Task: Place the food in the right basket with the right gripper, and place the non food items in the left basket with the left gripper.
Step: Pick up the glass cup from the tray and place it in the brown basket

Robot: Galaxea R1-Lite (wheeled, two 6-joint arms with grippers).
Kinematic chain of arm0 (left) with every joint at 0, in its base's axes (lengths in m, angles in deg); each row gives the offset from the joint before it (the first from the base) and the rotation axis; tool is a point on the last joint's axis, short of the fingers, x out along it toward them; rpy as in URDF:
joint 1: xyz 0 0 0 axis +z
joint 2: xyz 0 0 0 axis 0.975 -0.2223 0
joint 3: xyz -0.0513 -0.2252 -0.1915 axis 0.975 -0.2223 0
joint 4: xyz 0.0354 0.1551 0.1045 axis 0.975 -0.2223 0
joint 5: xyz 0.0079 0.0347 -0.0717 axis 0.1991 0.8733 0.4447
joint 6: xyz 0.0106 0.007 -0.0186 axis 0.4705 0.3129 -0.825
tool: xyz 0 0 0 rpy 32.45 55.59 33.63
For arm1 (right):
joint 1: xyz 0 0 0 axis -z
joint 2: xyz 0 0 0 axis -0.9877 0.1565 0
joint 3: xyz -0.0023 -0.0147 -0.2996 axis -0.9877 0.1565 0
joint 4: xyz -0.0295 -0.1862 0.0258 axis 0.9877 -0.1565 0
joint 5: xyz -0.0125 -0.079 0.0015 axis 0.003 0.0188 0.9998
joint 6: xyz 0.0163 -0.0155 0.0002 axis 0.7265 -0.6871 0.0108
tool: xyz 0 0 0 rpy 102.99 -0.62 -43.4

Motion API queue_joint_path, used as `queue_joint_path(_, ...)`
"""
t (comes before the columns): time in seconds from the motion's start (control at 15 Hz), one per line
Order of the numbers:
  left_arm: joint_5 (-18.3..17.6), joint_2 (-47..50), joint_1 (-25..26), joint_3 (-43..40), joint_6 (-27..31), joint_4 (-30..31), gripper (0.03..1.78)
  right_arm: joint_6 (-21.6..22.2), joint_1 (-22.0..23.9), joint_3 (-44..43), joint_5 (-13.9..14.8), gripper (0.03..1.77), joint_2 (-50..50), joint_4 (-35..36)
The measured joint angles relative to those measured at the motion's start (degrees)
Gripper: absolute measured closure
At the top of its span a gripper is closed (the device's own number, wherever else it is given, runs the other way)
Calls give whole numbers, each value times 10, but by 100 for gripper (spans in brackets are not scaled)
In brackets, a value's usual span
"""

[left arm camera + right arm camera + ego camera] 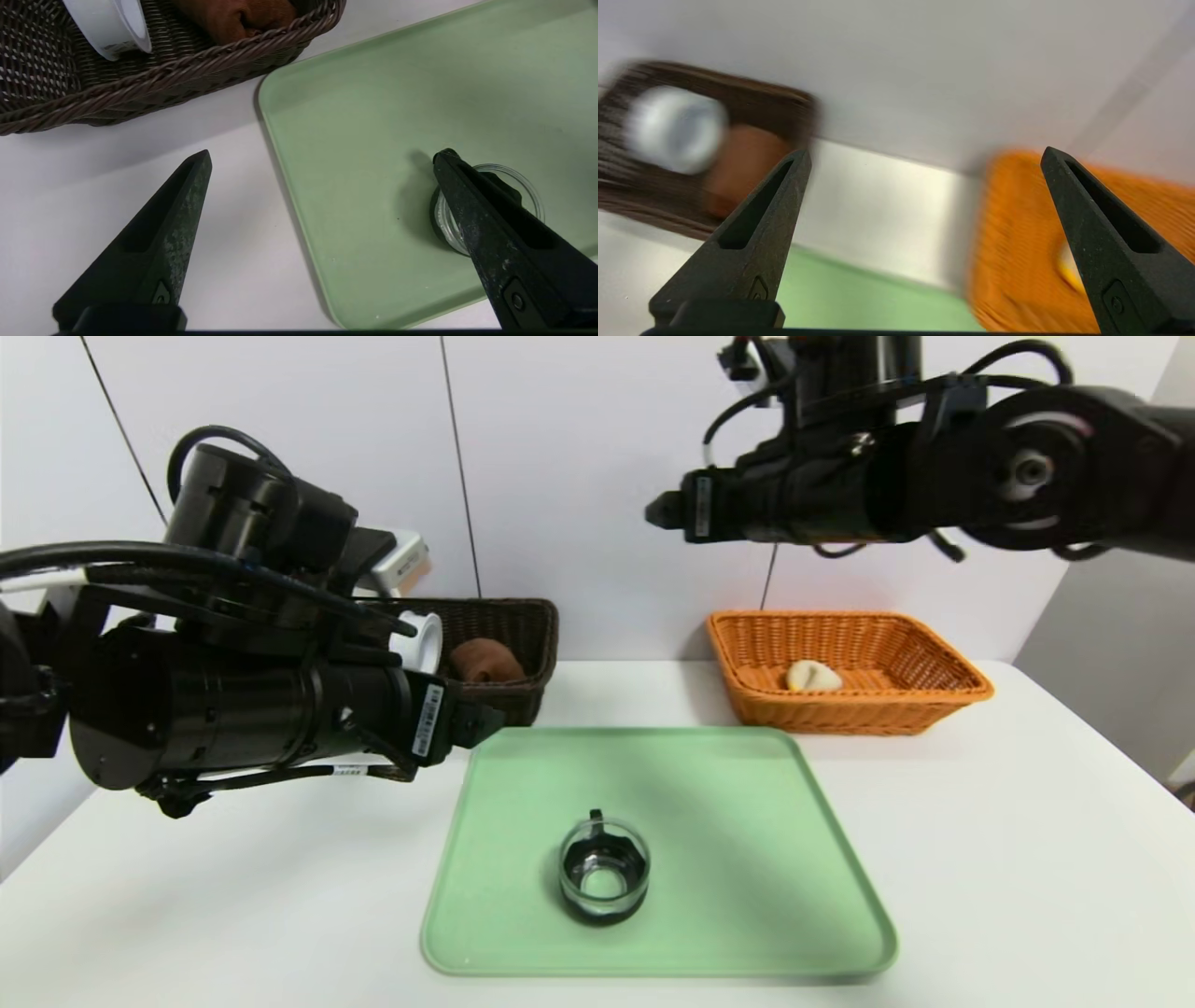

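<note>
A small clear glass jar with a black clasp [604, 870] stands on the green tray [728, 784]. My left gripper [485, 722] hovers open above the tray's far-left corner. In the left wrist view the left gripper [323, 155] holds nothing, and one finger [472, 210] overlaps the jar [528, 196]. The dark brown left basket [537, 616] holds a white tape roll [417, 639] and a brown item [485, 661]. The orange right basket [934, 663] holds a pale food piece [812, 677]. My right gripper [661, 511] is raised high, open and empty [925, 153].
The white table [1008, 859] stretches around the tray, with a white wall close behind both baskets. The left arm's bulk hangs over the table's left side. The right wrist view shows the brown basket [761, 98], orange basket [1017, 233] and tray [859, 298].
</note>
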Motion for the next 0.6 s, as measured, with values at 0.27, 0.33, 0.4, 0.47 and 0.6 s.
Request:
queue_joint_path(0.27,-1,-52,-33,101,-47,-105,12,20,79,50,13,11,-64,-166)
queue_joint_path(0.33,-1,-70,-39,134,-52,-136,12,21,94,62,13,10,-77,-200)
queue_joint_path(0.4,-2,-92,-47,165,-55,-163,12,23,108,76,10,10,-90,-228)
queue_joint_path(0.47,-4,-115,-54,196,-56,-183,12,23,122,93,9,10,-104,-243)
queue_joint_path(0.6,-21,-153,-68,244,-58,-217,12,28,139,125,7,10,-126,-245)
